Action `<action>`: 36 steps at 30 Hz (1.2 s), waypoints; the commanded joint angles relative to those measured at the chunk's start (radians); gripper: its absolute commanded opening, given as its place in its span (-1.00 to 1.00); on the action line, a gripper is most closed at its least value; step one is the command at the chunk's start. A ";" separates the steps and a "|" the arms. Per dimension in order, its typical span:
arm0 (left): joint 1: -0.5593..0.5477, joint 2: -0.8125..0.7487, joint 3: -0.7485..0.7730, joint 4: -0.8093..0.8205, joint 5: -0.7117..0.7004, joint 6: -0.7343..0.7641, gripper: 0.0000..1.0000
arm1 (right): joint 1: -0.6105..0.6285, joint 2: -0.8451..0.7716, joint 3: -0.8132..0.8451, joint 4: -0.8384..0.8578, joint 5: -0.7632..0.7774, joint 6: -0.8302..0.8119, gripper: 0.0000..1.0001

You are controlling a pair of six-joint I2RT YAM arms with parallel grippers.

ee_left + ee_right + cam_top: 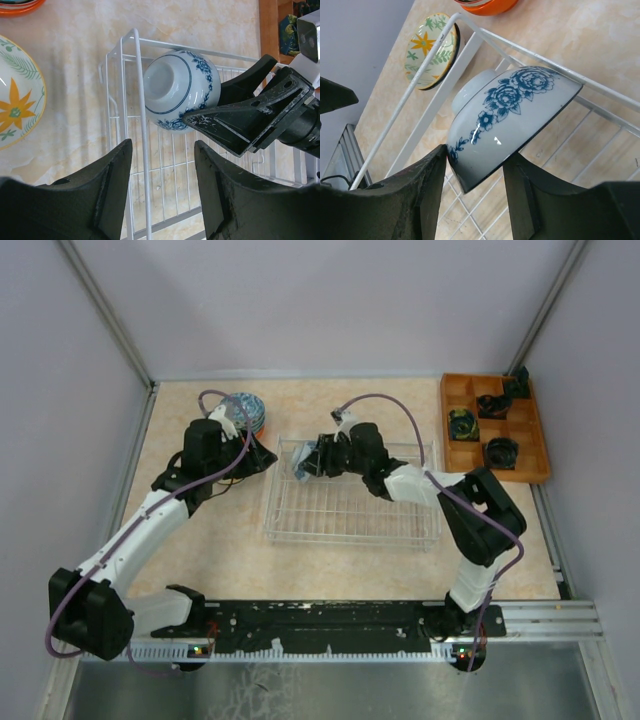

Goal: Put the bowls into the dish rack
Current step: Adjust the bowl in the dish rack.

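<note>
White-black arms, purple cables, black left gripper

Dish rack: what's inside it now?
One blue-flowered bowl, tilted in the far-left corner, between the right gripper fingers. Rest of the dish rack: bare wire, partly covered by the right arm.

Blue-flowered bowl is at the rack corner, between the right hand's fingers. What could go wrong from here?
The blue-flowered bowl is tilted on its side at the dish rack's corner, between the right hand's fingers. Released like this, it may roll or tip out over the edge.
The left hand hovers open over the same rack edge, close to the right hand, so either could bump the other.
</note>
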 commanded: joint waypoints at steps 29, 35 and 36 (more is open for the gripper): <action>-0.003 0.009 0.025 0.008 0.006 0.002 0.17 | 0.051 0.007 0.261 -0.299 0.131 -0.200 0.38; -0.003 0.007 0.028 0.006 -0.001 0.007 0.17 | 0.066 0.027 0.314 -0.330 0.136 -0.212 0.39; -0.002 0.006 0.028 0.006 -0.001 0.007 0.17 | 0.066 0.028 0.315 -0.329 0.136 -0.211 0.40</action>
